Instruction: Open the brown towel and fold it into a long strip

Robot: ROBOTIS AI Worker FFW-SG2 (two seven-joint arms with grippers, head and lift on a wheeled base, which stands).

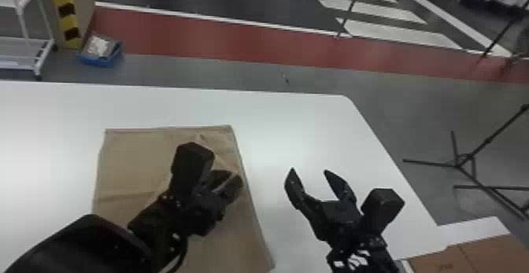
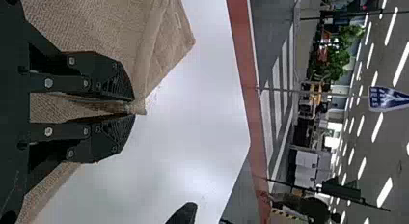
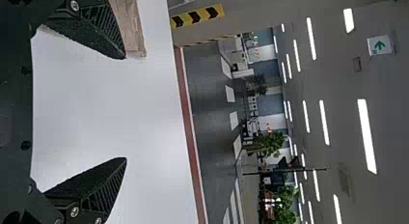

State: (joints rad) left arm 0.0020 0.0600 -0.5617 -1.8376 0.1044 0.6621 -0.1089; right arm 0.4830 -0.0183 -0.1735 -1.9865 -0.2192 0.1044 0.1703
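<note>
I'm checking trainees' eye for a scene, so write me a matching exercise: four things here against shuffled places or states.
1. Brown cloth towel
2. Left black two-fingered end effector
3. Right black two-fingered end effector
4. Shallow blue container

A. Open and empty
B. On the grey floor
C. Closed on brown fabric
D. Spread on the white table

1-D, 2-C, 3-A, 4-B

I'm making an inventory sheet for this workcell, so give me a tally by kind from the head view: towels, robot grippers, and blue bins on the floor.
Towels: 1 (brown towel)
Grippers: 2 (left gripper, right gripper)
Blue bins: 1 (blue bin)
Total: 4
</note>
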